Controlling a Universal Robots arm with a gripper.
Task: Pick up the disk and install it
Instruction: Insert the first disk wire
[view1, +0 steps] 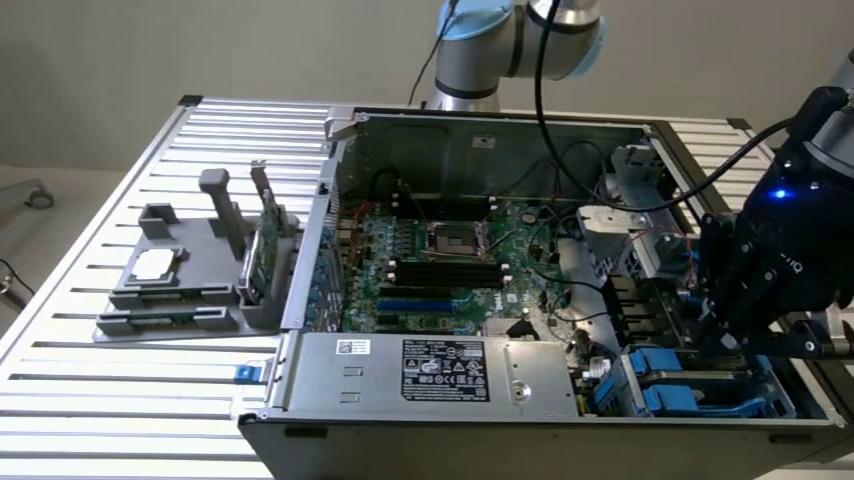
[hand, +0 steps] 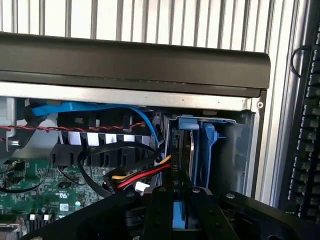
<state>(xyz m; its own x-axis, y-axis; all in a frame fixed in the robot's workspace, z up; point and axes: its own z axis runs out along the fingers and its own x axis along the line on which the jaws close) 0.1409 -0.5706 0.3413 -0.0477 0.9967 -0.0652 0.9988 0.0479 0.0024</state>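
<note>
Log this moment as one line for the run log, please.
claw: shut on disk, at its blue rail | disk: at drive bay of open computer case | seating: cannot tell

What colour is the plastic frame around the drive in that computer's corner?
Blue; the carrier rails show clearest in the wrist view.

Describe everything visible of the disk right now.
The disk stands on edge in the drive bay at a corner of the open computer case, seen edge-on: a thin dark slab between blue plastic carrier rails, a blue tab at one end. Its label face is hidden. The claw is closed on it, one dark finger either side of the blue carrier. A red, yellow and black cable bundle runs close beside it; whether they touch cannot be told.
</note>
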